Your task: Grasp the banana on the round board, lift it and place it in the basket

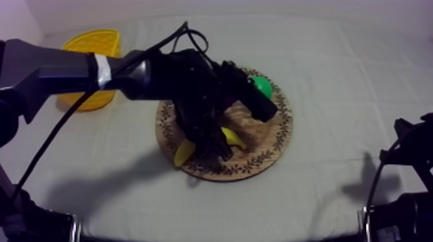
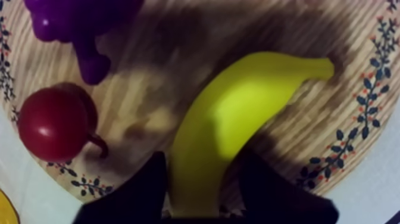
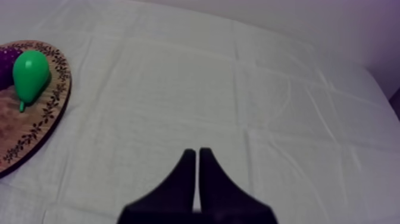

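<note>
Left wrist: L grip [image 2: 202, 155] closing around banana [image 2: 238, 113], banana on board [image 2: 357, 107]; R grip [image 3: 197, 152] closed, empty, over cloth [image 3: 268, 89] beside board.

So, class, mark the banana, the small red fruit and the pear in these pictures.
banana [image 2: 238, 113], left wrist view, middle of its body
small red fruit [image 2: 52, 124], left wrist view, centre of its round body
pear [image 3: 31, 71], right wrist view, its wide body

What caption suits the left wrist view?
Left end effector closing round the banana on the wooden board, small red fruit nearby.
</note>
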Robot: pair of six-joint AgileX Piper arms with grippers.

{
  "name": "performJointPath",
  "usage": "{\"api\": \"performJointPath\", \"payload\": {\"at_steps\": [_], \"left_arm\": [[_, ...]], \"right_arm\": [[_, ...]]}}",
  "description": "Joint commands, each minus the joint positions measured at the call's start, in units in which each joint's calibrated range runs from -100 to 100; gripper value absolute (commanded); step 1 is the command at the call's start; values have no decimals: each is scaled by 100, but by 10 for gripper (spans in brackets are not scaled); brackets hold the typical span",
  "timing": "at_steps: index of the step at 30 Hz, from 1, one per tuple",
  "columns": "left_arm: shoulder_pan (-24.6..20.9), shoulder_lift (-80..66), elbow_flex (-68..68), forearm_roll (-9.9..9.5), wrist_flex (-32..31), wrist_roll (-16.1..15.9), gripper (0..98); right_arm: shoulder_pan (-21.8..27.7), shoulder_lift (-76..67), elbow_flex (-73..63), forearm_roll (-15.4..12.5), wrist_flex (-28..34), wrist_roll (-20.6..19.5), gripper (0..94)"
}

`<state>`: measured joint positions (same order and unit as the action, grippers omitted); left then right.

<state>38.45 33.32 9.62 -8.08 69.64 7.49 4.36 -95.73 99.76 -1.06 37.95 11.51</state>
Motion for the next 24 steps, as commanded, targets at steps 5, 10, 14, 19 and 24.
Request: {"api": "performJointPath", "payload": {"at_steps": [5, 10, 14, 19, 24], "left_arm": [[71, 56, -137, -184, 119, 298, 282], [95, -19, -170, -302, 261, 412, 231], [96, -266, -113, -385, 435, 485, 214], [76, -861, -48, -572, 759, 616, 196], [-52, -1591, -172, -865, 970, 641, 193]], "right_arm": [[0, -2, 2, 1, 3, -1, 3], [0, -2, 2, 1, 3, -1, 3], [0, -2, 2, 1, 3, -1, 3], [0, -2, 2, 1, 3, -1, 3], [0, -2, 2, 1, 3, -2, 3]]}}
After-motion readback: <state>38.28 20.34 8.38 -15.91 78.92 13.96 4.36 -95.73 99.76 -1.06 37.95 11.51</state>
